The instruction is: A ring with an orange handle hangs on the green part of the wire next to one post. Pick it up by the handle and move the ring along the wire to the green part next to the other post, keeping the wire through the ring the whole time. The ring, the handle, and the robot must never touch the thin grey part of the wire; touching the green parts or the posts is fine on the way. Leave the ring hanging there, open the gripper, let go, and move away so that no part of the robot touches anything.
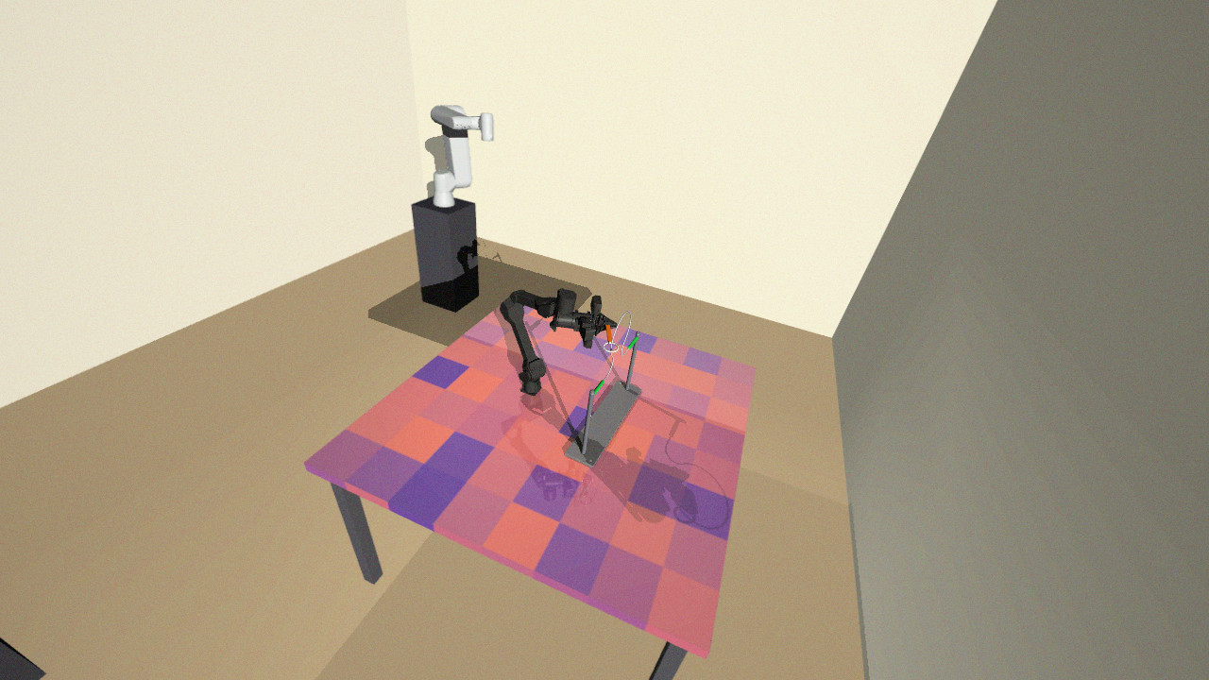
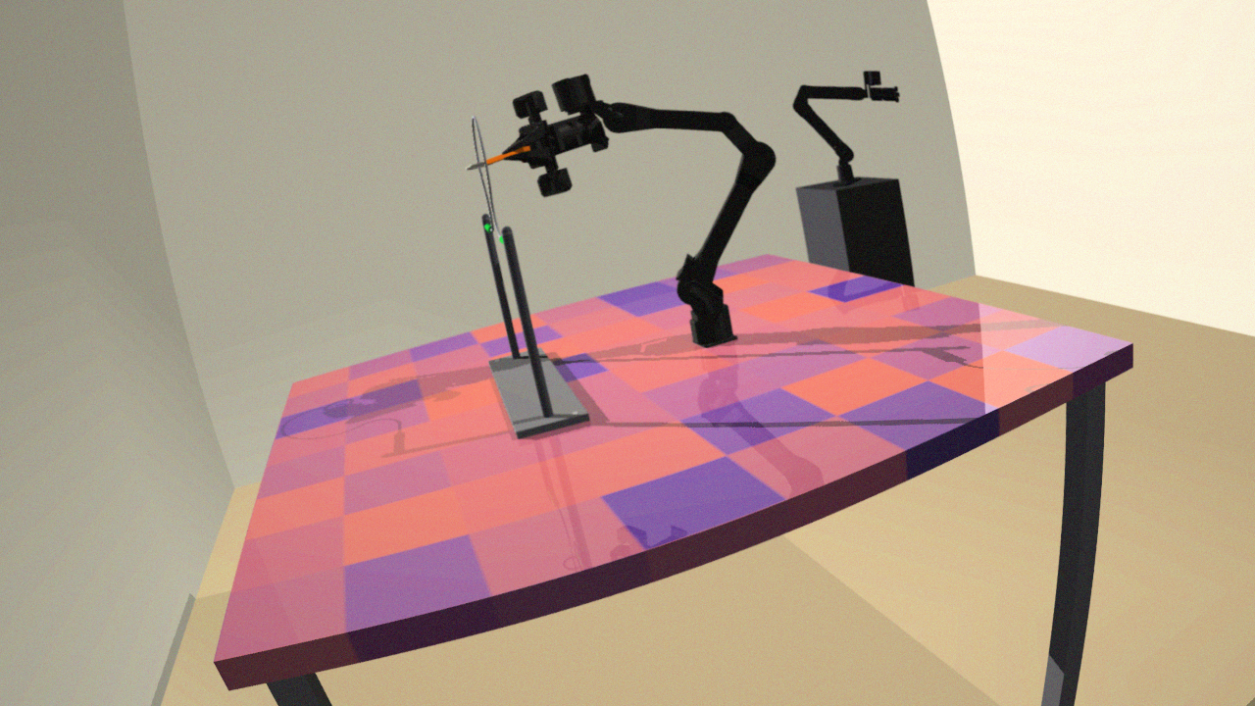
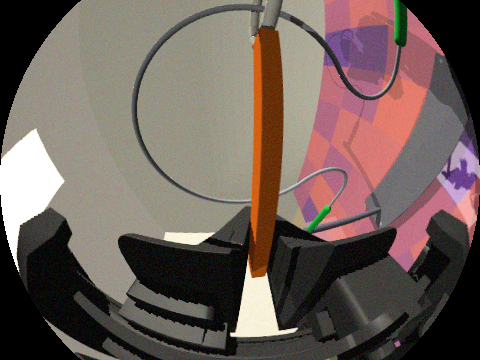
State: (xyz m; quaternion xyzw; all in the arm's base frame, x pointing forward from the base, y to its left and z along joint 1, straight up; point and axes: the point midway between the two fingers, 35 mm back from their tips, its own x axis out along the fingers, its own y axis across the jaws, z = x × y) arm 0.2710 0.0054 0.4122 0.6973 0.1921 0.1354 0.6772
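Observation:
My gripper (image 1: 611, 324) (image 2: 516, 154) (image 3: 254, 212) is shut on the orange handle (image 1: 608, 334) (image 2: 505, 158) (image 3: 270, 125) near its free end. The ring (image 1: 604, 348) (image 2: 472, 167) (image 3: 272, 14) is at the handle's far end, above the posts and seen nearly edge-on in the wrist view. The thin grey wire (image 3: 135, 105) passes through the ring, between its two sides at the top of the wrist view; whether they touch is too small to tell. The wire makes a large loop. One green part (image 1: 632, 343) (image 3: 400, 25) is at the far post, the other (image 1: 598, 387) (image 3: 319, 219) at the near post in the top view.
The two posts (image 1: 631, 364) (image 1: 587, 427) (image 2: 502, 298) (image 2: 528, 333) stand on a grey base (image 1: 614, 410) (image 2: 518, 394) on the patchwork table (image 1: 507, 541) (image 2: 421, 491). Another robot arm (image 1: 459, 156) stands on a dark pedestal (image 1: 443, 245) behind the table.

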